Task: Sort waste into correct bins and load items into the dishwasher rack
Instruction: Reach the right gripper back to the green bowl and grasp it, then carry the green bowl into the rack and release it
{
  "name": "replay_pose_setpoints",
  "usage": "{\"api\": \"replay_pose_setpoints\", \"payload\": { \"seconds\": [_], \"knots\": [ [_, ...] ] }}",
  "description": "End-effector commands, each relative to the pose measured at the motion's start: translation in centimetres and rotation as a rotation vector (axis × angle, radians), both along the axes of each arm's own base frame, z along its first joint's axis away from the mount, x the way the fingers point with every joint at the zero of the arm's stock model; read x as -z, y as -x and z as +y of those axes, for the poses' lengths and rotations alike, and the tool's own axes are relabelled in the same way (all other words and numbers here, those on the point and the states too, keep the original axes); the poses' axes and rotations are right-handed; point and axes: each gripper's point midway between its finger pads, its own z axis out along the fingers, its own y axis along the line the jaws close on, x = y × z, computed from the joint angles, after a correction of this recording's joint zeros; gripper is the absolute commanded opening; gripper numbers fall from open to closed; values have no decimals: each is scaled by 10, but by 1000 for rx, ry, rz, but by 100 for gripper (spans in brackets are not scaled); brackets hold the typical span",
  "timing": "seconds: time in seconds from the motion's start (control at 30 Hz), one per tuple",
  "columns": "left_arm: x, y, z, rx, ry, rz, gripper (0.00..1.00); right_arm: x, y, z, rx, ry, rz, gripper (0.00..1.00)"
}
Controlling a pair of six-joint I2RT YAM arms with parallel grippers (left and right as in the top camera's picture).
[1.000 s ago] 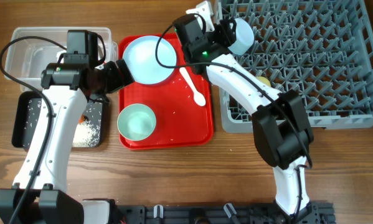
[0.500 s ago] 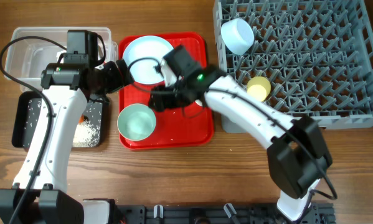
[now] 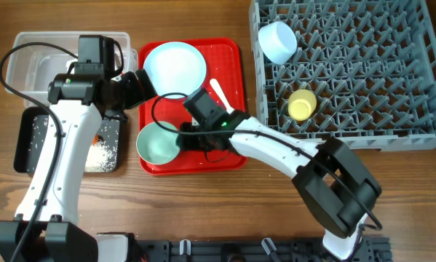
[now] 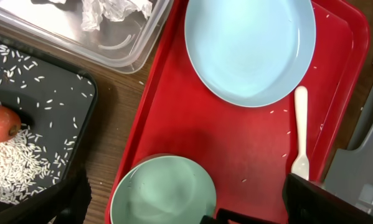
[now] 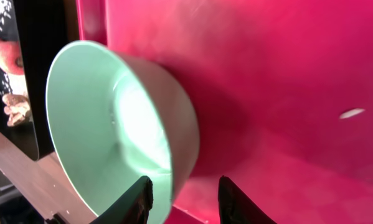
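Rack [image 3: 349, 73]: white bowl [image 3: 278, 41] and yellow cup [image 3: 300, 105] already seated among pegs.
Red tray [image 3: 232, 65]: plate [image 3: 175, 68], green bowl [image 3: 159, 143], spoon [image 4: 300, 124] await loading.
Right claw [image 5: 185, 190]: spread, fingers straddling green bowl's rim, placed for pinch-lift, not clamped.
Left claw [image 3: 141, 86]: wide apart, empty, hovering at tray's edge.

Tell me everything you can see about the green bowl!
The pale green bowl is round, smooth and a little shiny, like plastic, with a plain rim and nothing inside it. It stands upright on the red tray, at the corner next to the black tray. The right gripper has its two fingers open around the bowl's rim, one over the inside and one outside. It is not clear whether they touch it. Nothing else touches the bowl.
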Motion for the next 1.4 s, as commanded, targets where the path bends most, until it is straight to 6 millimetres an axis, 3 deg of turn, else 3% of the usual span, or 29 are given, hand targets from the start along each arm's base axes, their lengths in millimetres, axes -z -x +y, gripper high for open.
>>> {"api": "replay_pose_setpoints", "payload": {
  "seconds": [0.0, 0.07, 0.13, 0.23, 0.33, 0.4, 0.43, 0.57, 0.6, 0.73, 0.77, 0.8, 0.87, 0.93, 1.0, 1.17, 1.37],
  "knots": [
    [3, -1, 4, -20, -12, 7, 100, 21, 1, -3, 38, 38, 35, 36],
    [3, -1, 4, -20, -12, 7, 100, 21, 1, -4, 38, 39, 35, 30],
    [3, -1, 5, -20, -12, 7, 100, 21, 0, -6, 43, 43, 39, 4],
    [3, -1, 5, -20, -12, 7, 100, 20, -5, -16, 61, 48, 59, 5],
    [3, -1, 4, -20, -12, 7, 100, -12, -25, -34, 13, 18, -35, 4],
    [3, -1, 4, -20, -12, 7, 100, -45, -41, -59, 48, 31, -120, 4],
    [3, -1, 4, -20, -12, 7, 100, -76, -55, -84, 84, 50, -214, 4],
    [3, -1, 4, -20, -12, 7, 100, -151, -87, -166, 275, 151, -452, 4],
    [3, -1, 4, -20, -12, 7, 100, -177, -98, -214, 409, 247, -550, 4],
    [3, -1, 4, -20, -12, 7, 100, -220, -109, -335, 727, 678, -748, 4],
    [3, -1, 5, -20, -12, 7, 100, -233, -104, -379, 838, 921, -788, 4],
    [3, -1, 4, -20, -12, 7, 100, -239, -104, -397, 856, 1061, -806, 4],
    [3, -1, 5, -20, -12, 7, 100, -239, -120, -407, 740, 1224, -817, 4],
    [3, -1, 4, -20, -12, 7, 100, -230, -145, -413, 544, 1409, -801, 4],
    [3, -1, 4, -20, -12, 7, 100, -222, -172, -417, 459, 1540, -806, 4],
    [3, -1, 4, -20, -12, 7, 100, -198, -229, -406, 379, 1665, -912, 4],
    [3, -1, 4, -20, -12, 7, 100, -143, -260, -409, 299, 1654, -939, 4]
  ]
}}
